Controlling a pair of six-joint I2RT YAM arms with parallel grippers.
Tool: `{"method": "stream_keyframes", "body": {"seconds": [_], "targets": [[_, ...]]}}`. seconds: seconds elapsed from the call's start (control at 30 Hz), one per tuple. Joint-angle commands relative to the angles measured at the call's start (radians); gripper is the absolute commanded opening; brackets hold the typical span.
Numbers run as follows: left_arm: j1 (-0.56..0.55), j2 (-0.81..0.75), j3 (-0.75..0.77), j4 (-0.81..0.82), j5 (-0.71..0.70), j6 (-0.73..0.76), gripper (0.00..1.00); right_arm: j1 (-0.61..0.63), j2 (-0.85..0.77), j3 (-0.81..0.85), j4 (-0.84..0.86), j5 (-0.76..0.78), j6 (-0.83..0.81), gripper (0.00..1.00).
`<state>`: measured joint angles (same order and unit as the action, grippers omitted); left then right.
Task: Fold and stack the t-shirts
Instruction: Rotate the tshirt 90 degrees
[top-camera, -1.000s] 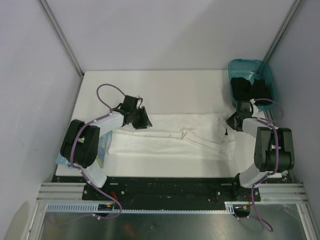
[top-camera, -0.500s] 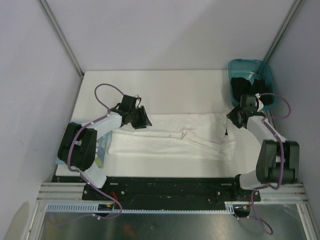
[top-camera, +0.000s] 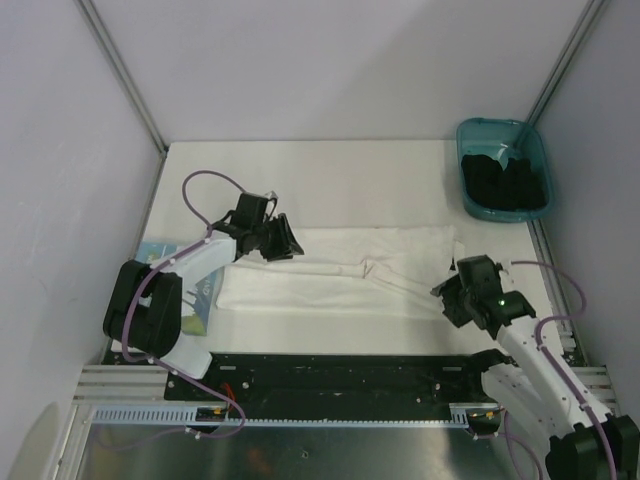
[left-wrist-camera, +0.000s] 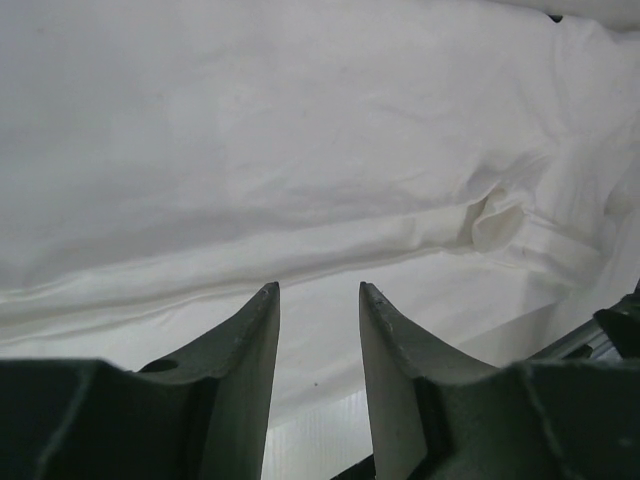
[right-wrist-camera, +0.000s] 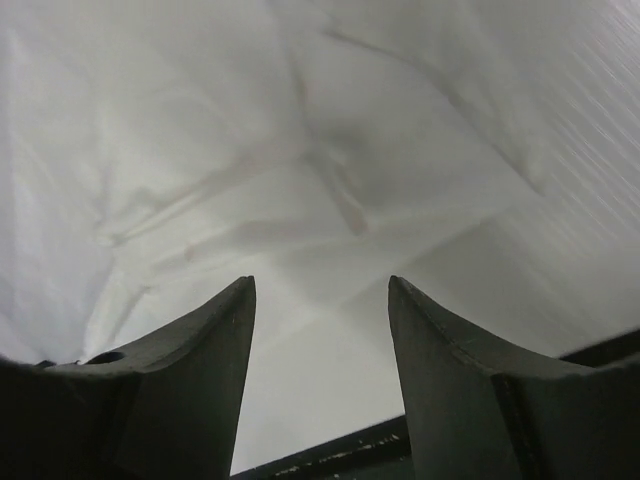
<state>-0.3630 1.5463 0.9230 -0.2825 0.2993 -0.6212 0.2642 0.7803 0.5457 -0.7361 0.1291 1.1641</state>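
The job looks to be partway through. One white t-shirt (top-camera: 340, 275) lies across the middle of the desk (top-camera: 340, 180), already doubled lengthwise into a long band running from 9 o'clock to 3 o'clock. Its surface is wrinkled, a sleeve hem shows near the centre, and the 3 o'clock end is loose and uneven. It has not yet been folded crosswise into a compact packet, so I judge that fold to be the next piece of work. The left tool (left-wrist-camera: 317, 288) hovers over the band's far edge at about 10 o'clock, its fingers apart with nothing between them and cloth below. The right tool (right-wrist-camera: 320, 282) sits over the near corner at about 4 o'clock, its fingers spread wide and empty. A second t-shirt (top-camera: 203, 297) with a light-blue graphic lies at 8 o'clock, mostly hidden under the left arm. It seems to be folded, though I cannot tell how neatly. Nothing is stacked on it yet, so the stacking remains. The teal bin (top-camera: 463, 165) at 1 o'clock holds dark items (top-camera: 505, 180) and stands close to the white shirt's far right corner.
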Motion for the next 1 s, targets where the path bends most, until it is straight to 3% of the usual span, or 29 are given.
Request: {"method": "stream_keyframes", "body": {"seconds": [0.0,0.4,0.97], "targets": [[0.006,-0.070,-0.015,0.003,0.043,0.010,0.42,0.040,-0.079,-0.056,-0.114,0.074,0.240,0.61],[0.005,-0.076,-0.012,0.003,0.062,0.012,0.42,0.085,-0.008,-0.104,-0.056,0.132,0.320,0.73],[0.008,-0.081,-0.010,0.001,0.054,0.002,0.41,0.083,0.147,-0.124,0.019,0.164,0.299,0.69]]}}
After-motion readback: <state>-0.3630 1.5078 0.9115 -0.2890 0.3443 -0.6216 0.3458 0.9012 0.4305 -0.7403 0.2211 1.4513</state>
